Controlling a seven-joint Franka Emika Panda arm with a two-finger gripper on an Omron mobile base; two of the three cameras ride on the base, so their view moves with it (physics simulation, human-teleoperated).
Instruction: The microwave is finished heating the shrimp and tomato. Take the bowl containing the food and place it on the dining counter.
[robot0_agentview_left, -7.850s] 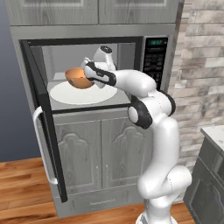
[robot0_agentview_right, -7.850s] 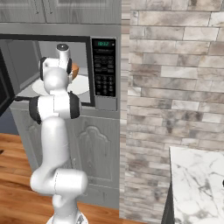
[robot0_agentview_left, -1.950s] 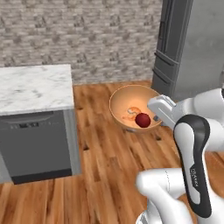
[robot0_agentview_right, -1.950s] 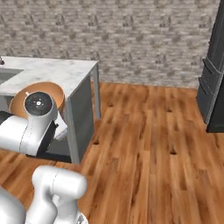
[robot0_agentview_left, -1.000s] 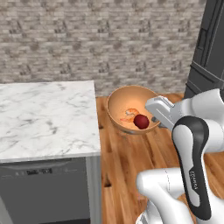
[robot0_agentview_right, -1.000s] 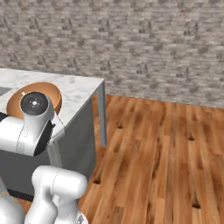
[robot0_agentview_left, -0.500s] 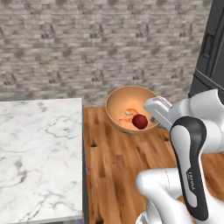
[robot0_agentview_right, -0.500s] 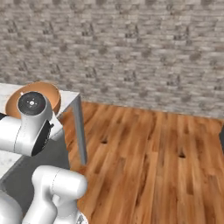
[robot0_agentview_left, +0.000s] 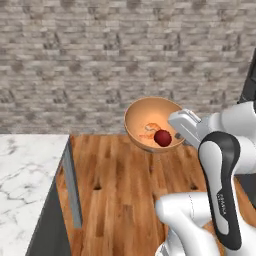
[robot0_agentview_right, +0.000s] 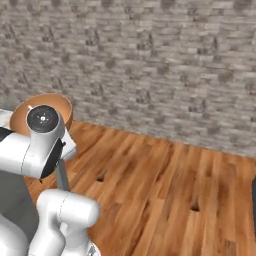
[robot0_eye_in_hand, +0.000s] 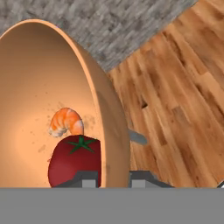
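My gripper (robot0_agentview_left: 176, 135) is shut on the right rim of the orange-tan bowl (robot0_agentview_left: 144, 114) and holds it tilted in the air over the wooden floor. Inside lie the dark-red tomato (robot0_agentview_left: 162, 138) and the pale orange shrimp (robot0_agentview_left: 149, 129). In the hand view the fingers of the gripper (robot0_eye_in_hand: 113, 177) pinch the wall of the bowl (robot0_eye_in_hand: 39, 83), with the tomato (robot0_eye_in_hand: 74, 159) lying low beside the shrimp (robot0_eye_in_hand: 65, 121). The right base view has the bowl (robot0_agentview_right: 17, 114) behind the arm's wrist. The dining counter (robot0_agentview_left: 22, 170), white marble, lies at the lower left, apart from the bowl. The microwave is out of view.
A grey brick wall (robot0_agentview_left: 100, 55) runs across the back, with wooden floor (robot0_agentview_right: 165, 190) in front of it. The counter's dark grey end panel (robot0_agentview_left: 71, 187) stands at its right edge. A dark tall appliance (robot0_agentview_left: 249, 82) is at the far right.
The whole picture has shifted as the base moves: the counter has slid to the left and the wall has come closer. The bowl stays gripped in the same pose.
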